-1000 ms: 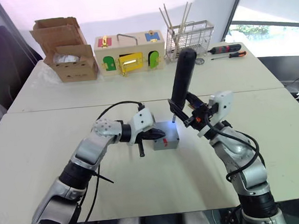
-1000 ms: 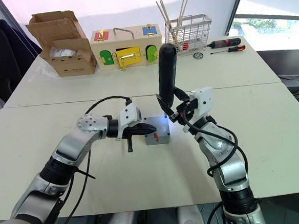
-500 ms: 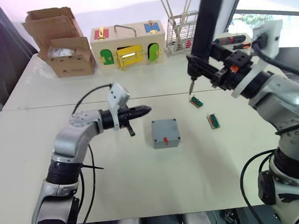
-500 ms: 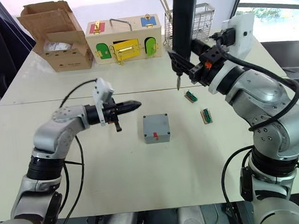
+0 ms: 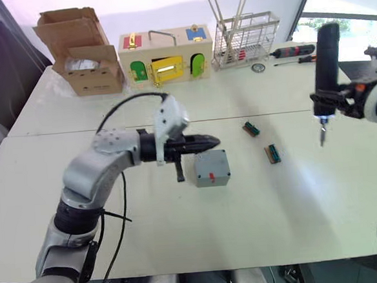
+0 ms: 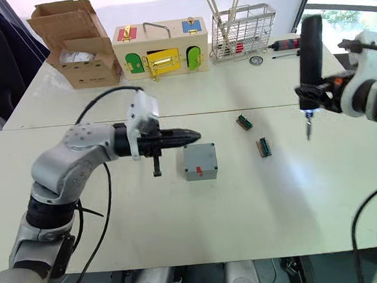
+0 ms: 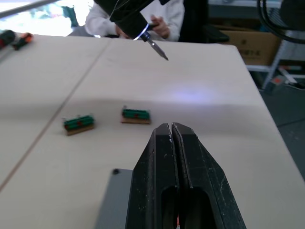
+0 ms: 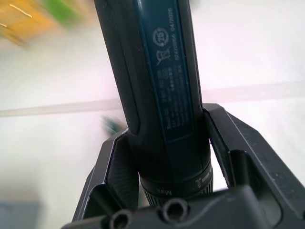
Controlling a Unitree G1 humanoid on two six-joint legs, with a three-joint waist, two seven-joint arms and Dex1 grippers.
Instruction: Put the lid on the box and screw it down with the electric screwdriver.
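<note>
Screwdriver (image 5: pixel 325 57) now lifted away toward 3 o'clock, right gripper (image 8: pixel 164 157) clamping it; lid on box (image 5: pixel 210 168), screwing seems finished; left gripper (image 7: pixel 172 143) closed, empty, hovering at box's 9 o'clock

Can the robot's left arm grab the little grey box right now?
Probably yes. The left gripper hovers just above the grey box with nothing between them, but its jaws are shut, so they would have to open first. The electric screwdriver is far off in the right gripper.
</note>
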